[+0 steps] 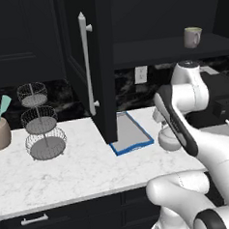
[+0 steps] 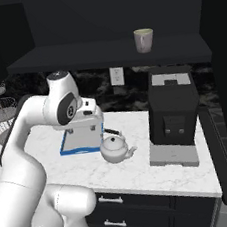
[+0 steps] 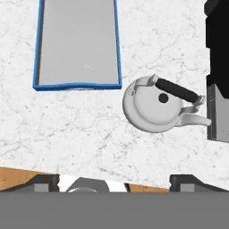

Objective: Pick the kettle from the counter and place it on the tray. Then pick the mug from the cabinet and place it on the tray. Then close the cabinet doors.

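Kettle (image 3: pixel 154 105) first: you can see it sitting on the counter (image 1: pixel 67 173), just beside the near short end of the tray (image 3: pixel 78 86) but not on it, so the first step of the task is not yet done. Its dark grip arches over the lid, and the spout points toward the black coffee machine (image 2: pixel 173 110) on its far side. From the hand view you are looking straight down on it, slightly off to one side of the camera's centre, which suggests the hand is poised above for a top-down grab on that handle.

Your gripper (image 3: pixel 118 179) is spread wide with nothing between the fingertips; it grasps nothing. You will likely need to shift over the handle and turn the jaws across it before lowering, since the handle runs at a slant.

The tray lies flat on the marble under the cabinet (image 2: pixel 104 21), partly hidden in the left base view by the swung-out cabinet door (image 1: pixel 91 65), so you should mind that door when lifting. The mug (image 2: pixel 144 40) stands upright on the cabinet shelf, waiting for its turn
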Available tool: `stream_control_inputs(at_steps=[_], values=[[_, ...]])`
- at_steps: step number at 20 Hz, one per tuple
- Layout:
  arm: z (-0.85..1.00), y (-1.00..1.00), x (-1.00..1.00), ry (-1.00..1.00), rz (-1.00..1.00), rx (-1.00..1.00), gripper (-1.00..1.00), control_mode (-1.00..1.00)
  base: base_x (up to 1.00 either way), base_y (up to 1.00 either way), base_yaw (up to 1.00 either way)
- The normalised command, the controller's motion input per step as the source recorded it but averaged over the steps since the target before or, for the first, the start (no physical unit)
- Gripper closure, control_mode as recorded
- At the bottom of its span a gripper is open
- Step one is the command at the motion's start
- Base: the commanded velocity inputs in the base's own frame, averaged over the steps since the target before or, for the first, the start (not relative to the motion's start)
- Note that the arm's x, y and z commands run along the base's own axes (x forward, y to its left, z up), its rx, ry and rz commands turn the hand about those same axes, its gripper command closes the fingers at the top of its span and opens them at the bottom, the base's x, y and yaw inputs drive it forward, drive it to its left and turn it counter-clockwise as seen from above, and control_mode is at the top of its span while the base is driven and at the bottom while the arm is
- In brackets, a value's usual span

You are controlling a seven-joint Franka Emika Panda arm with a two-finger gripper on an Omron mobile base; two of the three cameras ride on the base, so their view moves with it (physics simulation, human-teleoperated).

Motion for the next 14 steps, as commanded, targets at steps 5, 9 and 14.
stream_control_inputs(at_steps=[5, 9, 14], values=[[-0.31, -0.23, 0.05, 0.0, 0.15, -0.21, -1.0, -1.0, 0.0, 0.0, 0.0], [-0.24, -0.14, 0.26, 0.01, 0.15, -0.2, -1.0, -1.0, 0.0, 0.0, 0.0], [-0.22, -0.15, 0.35, 0.0, 0.18, -0.2, -1.0, -1.0, 0.0, 0.0, 0.0]])
